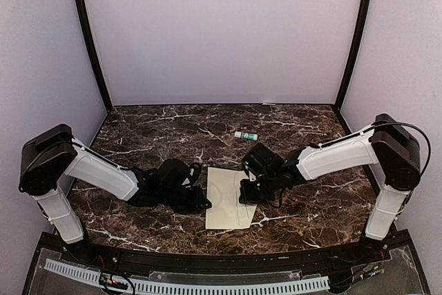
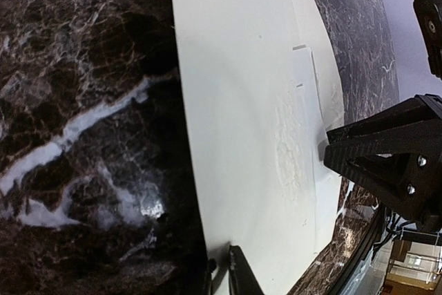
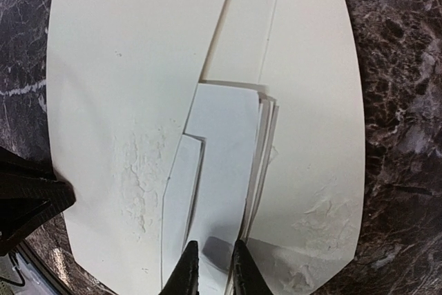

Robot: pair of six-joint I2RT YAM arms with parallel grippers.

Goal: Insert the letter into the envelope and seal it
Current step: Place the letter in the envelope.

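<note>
The cream envelope lies flat near the table's front edge, its flap folded open to the right. The folded letter sticks partway out of the pocket. My right gripper is closed to a narrow gap on the letter's right edge, over the envelope's right side. My left gripper sits at the envelope's left edge, its jaws nearly together with the paper edge between them. In the top view it touches that edge. A right finger shows across the sheet.
A small white and green glue stick lies on the dark marble table behind the envelope. Lilac walls close in the back and both sides. A black rail runs along the near edge.
</note>
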